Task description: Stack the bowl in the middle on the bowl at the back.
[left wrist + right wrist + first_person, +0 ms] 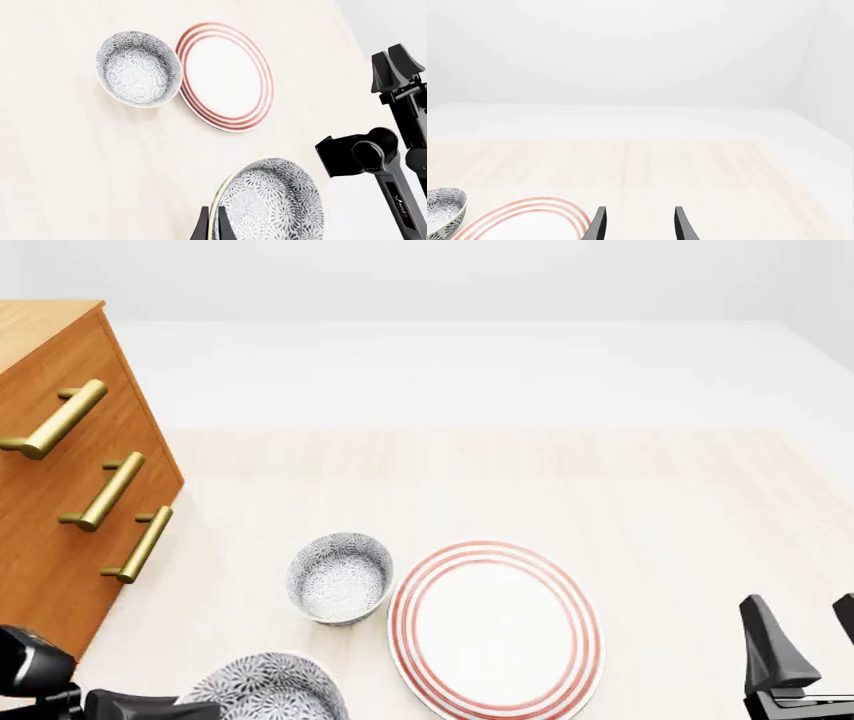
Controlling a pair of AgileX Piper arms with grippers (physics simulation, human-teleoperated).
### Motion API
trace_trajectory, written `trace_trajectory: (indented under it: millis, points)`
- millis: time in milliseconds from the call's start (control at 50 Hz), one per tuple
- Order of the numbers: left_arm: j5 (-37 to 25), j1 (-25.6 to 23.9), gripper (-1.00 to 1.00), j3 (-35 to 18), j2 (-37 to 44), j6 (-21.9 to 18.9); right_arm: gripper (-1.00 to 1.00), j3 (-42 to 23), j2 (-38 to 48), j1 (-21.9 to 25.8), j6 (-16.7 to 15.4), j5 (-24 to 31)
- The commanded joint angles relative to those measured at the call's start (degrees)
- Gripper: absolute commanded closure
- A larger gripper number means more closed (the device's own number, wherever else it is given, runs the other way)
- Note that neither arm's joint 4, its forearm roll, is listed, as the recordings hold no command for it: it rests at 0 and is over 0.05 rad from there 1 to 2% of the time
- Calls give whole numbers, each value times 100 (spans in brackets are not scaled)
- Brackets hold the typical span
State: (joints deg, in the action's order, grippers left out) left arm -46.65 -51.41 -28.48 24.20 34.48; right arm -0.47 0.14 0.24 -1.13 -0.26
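Note:
My left gripper point(213, 223) is shut on the rim of a speckled grey-black floral bowl, the bowl in the middle point(270, 200), one finger inside the rim and one outside. From the front, this bowl point(267, 692) sits at the bottom edge, cut off, with the left gripper point(198, 707) at its left side. The matching bowl at the back point(340, 578) stands upright and empty on the table, and is also in the left wrist view point(139, 67). My right gripper point(639, 222) is open and empty at the front right point(807, 645).
A large white plate with red rings point(494, 638) lies right of the back bowl, nearly touching it. A wooden drawer unit with brass handles point(67, 490) stands along the left. The right arm point(400, 115) crosses the left wrist view.

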Motion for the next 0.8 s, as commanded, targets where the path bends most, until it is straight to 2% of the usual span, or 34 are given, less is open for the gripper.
trace_trajectory:
  millis: [20,800]
  points:
    - [12,-306,100,232,-148,158,-100,1,6,0,-5,-9]
    - [231,-1135,100,913,-136,602,-100,-11,3,7,-17,0]
